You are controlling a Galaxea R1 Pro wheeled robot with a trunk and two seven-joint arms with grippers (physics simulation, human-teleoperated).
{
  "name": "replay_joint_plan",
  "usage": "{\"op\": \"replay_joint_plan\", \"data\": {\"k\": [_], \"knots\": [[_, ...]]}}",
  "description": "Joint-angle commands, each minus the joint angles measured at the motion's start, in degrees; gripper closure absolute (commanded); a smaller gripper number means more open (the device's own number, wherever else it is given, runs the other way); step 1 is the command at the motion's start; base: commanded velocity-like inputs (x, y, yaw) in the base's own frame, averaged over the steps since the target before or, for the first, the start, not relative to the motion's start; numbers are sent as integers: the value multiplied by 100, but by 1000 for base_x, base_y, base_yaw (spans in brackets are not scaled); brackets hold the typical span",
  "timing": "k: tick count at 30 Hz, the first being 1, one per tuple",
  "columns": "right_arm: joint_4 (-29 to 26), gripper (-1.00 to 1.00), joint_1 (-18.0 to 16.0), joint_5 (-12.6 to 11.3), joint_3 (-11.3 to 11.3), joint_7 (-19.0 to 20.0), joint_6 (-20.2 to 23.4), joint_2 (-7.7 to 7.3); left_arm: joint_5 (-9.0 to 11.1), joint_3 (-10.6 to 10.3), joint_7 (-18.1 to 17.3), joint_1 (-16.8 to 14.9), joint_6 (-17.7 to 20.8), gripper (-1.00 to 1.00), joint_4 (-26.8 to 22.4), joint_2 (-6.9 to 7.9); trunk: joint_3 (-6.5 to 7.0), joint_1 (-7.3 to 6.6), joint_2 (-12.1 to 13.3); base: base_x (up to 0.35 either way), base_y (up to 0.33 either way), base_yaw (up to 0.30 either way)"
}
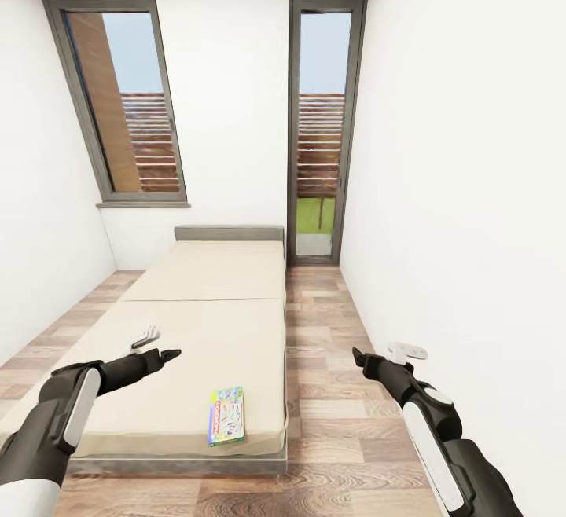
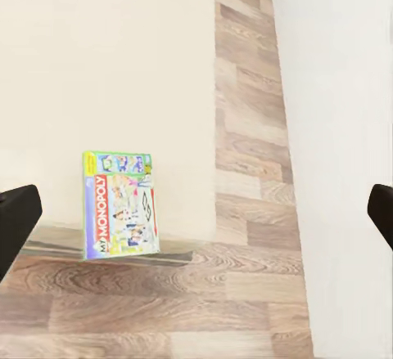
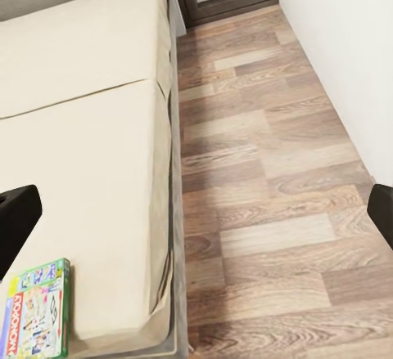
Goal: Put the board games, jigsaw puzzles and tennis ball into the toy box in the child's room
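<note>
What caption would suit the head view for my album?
Both arms hover, jaws open, over a beige bed holding one green-edged board game near its foot.

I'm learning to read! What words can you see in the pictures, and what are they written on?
"MY MONOPOLY": on the side band of the board game box lying on the bed, near its foot end.
The other small print on the box cover is too blurred to read.

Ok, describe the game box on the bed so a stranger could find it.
Start at the wide beige bed under the windows. Near its foot-end corner by the wood floor lies a flat board game. It is green-edged with busy print and lettered MONOPOLY, the one colourful thing on the plain mattress.
</note>
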Motion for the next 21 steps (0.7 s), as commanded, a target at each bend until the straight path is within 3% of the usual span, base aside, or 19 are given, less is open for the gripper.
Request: {"op": "replay_joint_plan", "data": {"k": [1, 5, 11, 21], "knots": [[-41, -100, -6, -60, 17, -59, 25, 18, 133, 96, -29, -11, 26, -100, 241, 9, -31, 26, -54, 0, 0, 0], [-191, -100, -2, -66, -2, -59, 115, 181, 392, 271, -37, -16, -26, -100, 918, 33, -103, 113, -215, 0, 0, 0], [-299, -100, -9, -76, -40, -56, 506, 303, 508, 375, -38, -32, -119, -100, 1634, 46, -211, 245, -455, 0, 0, 0], [-321, -100, 0, -310, -123, -55, 759, 336, 557, 407, -57, -43, -300, -100, 1912, 127, -390, 465, -857, 0, 0, 0]]}}
